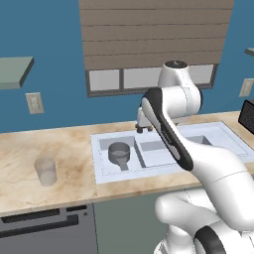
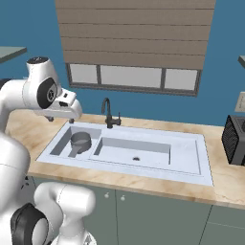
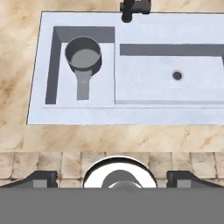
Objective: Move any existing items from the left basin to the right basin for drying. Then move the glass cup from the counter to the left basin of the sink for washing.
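From the left base view, the saucepan sits in the left basin and the glass cup stands on the worktop, well left of the sink. The right base view shows the saucepan in that narrower recess, beside the right basin. In the hand view the fingers stand wide apart, holding nothing, above the worktop's near edge.

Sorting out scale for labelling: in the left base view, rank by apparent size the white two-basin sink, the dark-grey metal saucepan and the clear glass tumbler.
1. White two-basin sink
2. Dark-grey metal saucepan
3. Clear glass tumbler
The last two look close; the tumbler sits nearer the camera, so that order is unsure.

Counter with sink, cup
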You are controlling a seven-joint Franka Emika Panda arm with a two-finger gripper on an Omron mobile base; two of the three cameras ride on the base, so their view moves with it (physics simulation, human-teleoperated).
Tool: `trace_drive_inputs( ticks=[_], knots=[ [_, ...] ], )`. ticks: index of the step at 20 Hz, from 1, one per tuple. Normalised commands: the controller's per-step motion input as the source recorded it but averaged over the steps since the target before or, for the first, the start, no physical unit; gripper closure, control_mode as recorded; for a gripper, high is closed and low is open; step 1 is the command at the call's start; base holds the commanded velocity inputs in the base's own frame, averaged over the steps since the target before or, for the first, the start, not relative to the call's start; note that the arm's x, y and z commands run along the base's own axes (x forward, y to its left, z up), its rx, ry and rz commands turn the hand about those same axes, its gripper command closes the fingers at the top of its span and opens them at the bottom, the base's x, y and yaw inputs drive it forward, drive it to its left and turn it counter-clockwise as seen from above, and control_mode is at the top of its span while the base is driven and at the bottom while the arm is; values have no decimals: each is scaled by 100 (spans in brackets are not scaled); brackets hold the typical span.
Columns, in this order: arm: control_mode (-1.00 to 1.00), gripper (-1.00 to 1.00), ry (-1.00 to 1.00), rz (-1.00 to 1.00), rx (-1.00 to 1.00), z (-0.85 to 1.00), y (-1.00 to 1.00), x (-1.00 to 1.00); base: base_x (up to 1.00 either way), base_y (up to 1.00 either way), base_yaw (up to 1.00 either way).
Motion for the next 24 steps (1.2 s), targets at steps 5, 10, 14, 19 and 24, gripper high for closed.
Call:
trace_drive_inputs(
  ticks=[5, 10, 14, 19, 24],
  knots=[
    [-100, -100, 10, -11, 0, -19, 26, 0, 0, 0, 0],
    [-100, -100, 7, -12, 0, -18, 15, 0, 0, 0, 0],
    [-100, -100, 1, -13, 1, -24, 3, 0, 0, 0, 0],
    [-100, -100, 0, -15, 0, -22, 5, 1, 0, 0, 0],
    [-100, -100, 0, -15, 0, -20, 9, 10, 0, 0, 0]
  ],
)
